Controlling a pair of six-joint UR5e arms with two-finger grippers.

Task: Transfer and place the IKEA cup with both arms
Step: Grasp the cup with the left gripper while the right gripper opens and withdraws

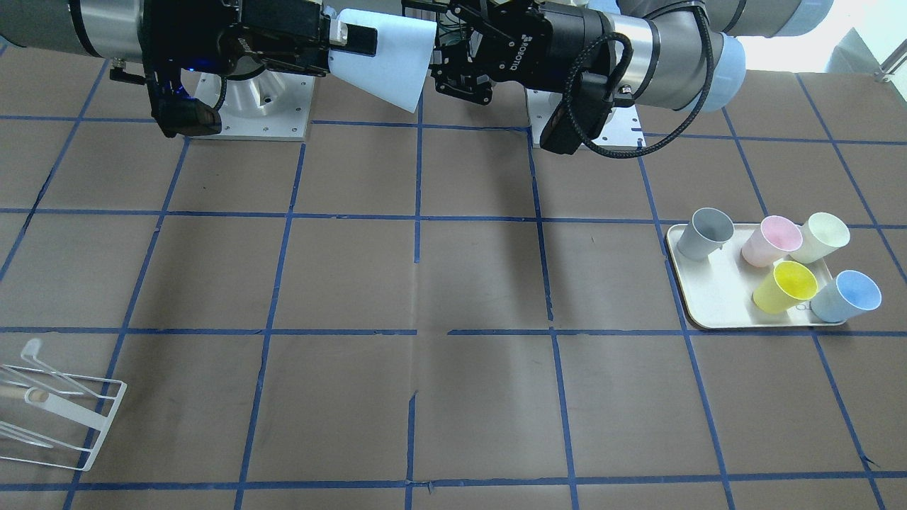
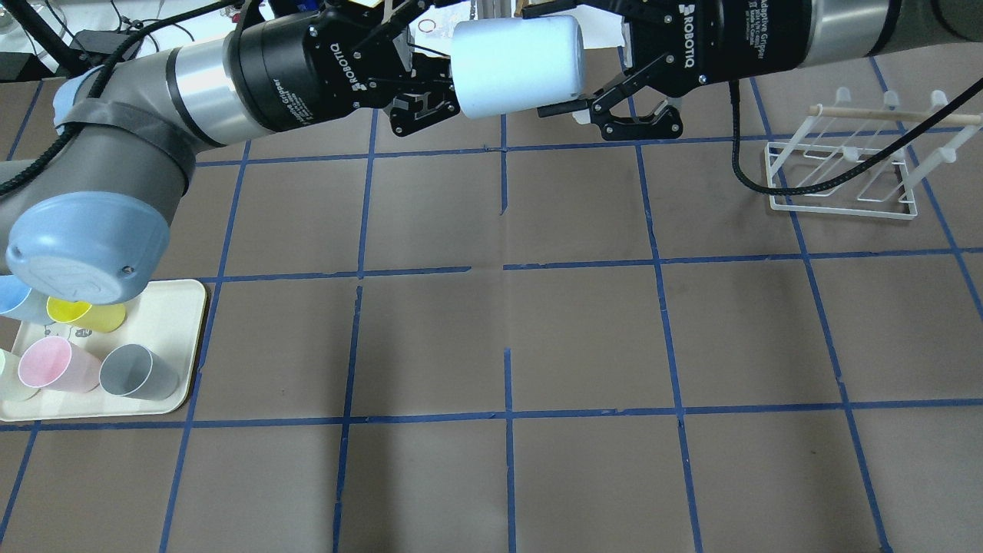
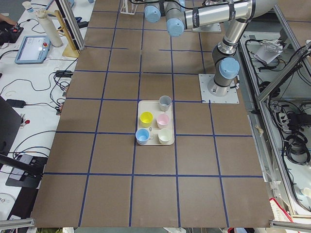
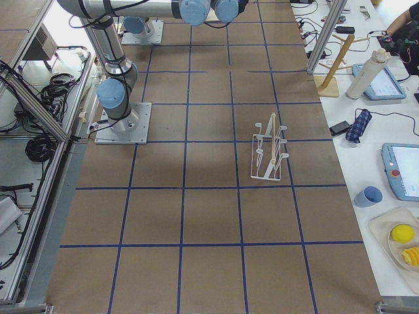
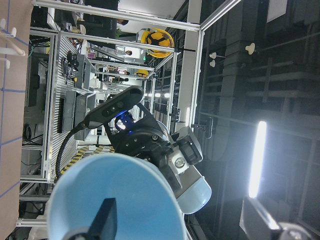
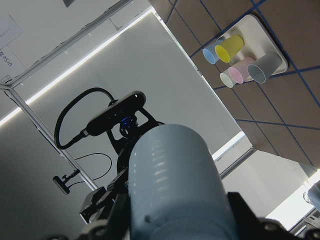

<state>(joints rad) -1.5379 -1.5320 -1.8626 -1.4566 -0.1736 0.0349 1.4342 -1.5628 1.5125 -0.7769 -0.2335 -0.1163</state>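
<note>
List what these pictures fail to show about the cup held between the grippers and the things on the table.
Held cup: in both side views, not findable among the arms at the top edge.
Left gripper: in the left wrist view one finger overlaps the cup; contact cannot be told.
Spare blue cup: overhead, partly hidden under the left arm.
Rack: front view, cut by the left edge.

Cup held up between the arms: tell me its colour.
The cup is pale blue, shown best in the overhead view.
</note>
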